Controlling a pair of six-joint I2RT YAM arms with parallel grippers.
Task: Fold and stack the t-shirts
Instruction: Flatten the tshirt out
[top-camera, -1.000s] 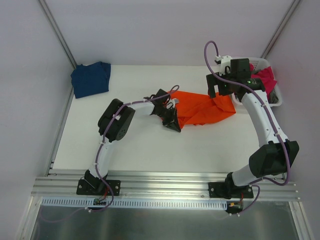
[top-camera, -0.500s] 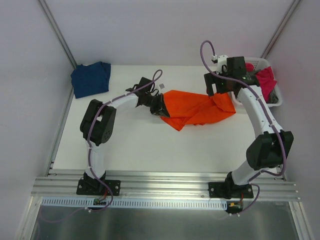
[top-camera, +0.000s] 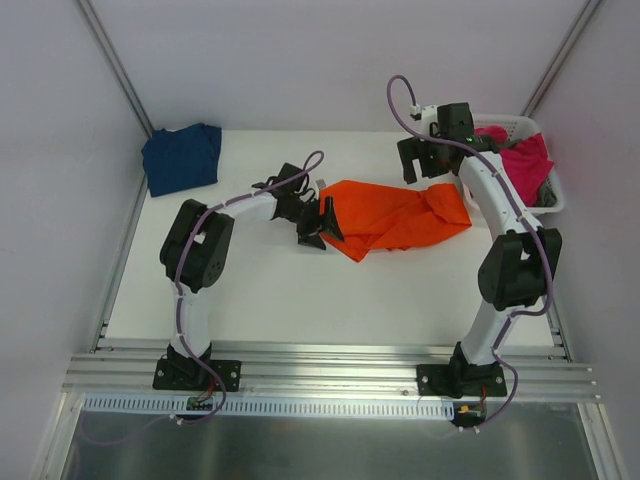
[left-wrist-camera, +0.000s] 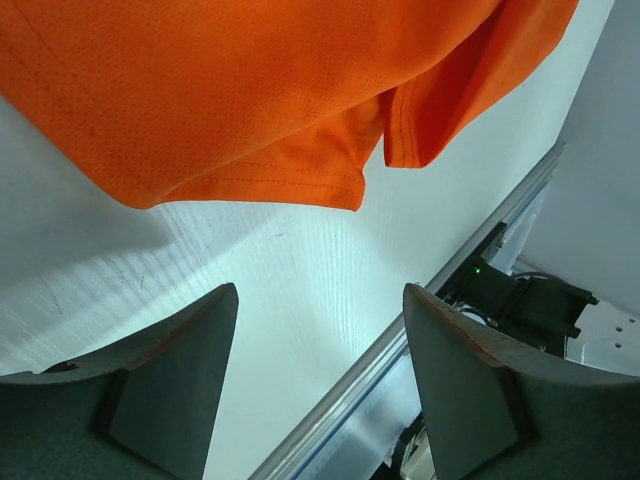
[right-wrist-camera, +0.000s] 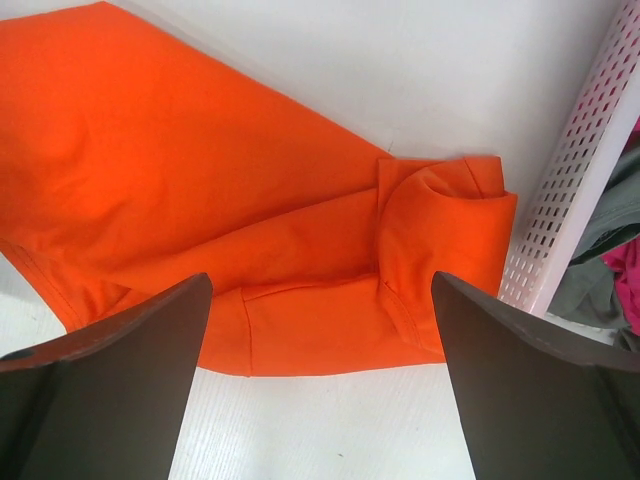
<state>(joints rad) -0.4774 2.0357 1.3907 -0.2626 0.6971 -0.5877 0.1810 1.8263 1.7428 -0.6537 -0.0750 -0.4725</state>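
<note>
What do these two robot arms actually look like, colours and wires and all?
The left arm and right arm are slim white tubes joined by chunky black joints, standing on black base plates. A thin purple cable loops along each. The left gripper and right gripper are black, each with two broad, dark wedge-shaped fingers.

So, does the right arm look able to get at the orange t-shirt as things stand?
Probably yes: the right gripper hangs open above the orange t-shirt with nothing between them, and the left gripper, open at its other end, is not holding it.
</note>
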